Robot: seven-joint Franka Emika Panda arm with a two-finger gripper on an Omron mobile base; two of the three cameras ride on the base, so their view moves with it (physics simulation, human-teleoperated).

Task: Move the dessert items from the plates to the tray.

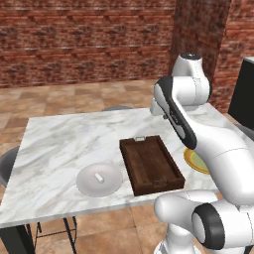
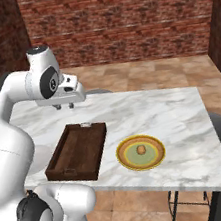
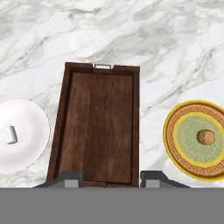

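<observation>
The gripper (image 2: pixel 65 106) is hanging well above the marble table (image 1: pixel 59 139), over its near half, with its fingers spread apart and nothing between them. In the hand view the two fingertips (image 3: pixel 72 178) are sitting wide at the near short end of the dark wooden tray (image 3: pixel 103 127), whose floor is lying bare from wall to wall. The tray is lying lengthwise toward the far edge, a small metal handle (image 3: pixel 102 66) showing at its far short end. On the arm's left the plain white plate (image 1: pixel 99 179) is resting just beside the tray's long wall, a narrow strip of marble showing between them, and the white stubby cylinder (image 1: pixel 99 177) is lying on its side near the plate's middle. On the right the yellow-rimmed plate (image 2: pixel 140 152) is sitting a little farther from the tray, near the table's front edge, and the orange-brown ball (image 2: pixel 141 150) is resting at its pale green centre. Broad open marble is stretching beyond the tray toward the far edge and out to both sides.
</observation>
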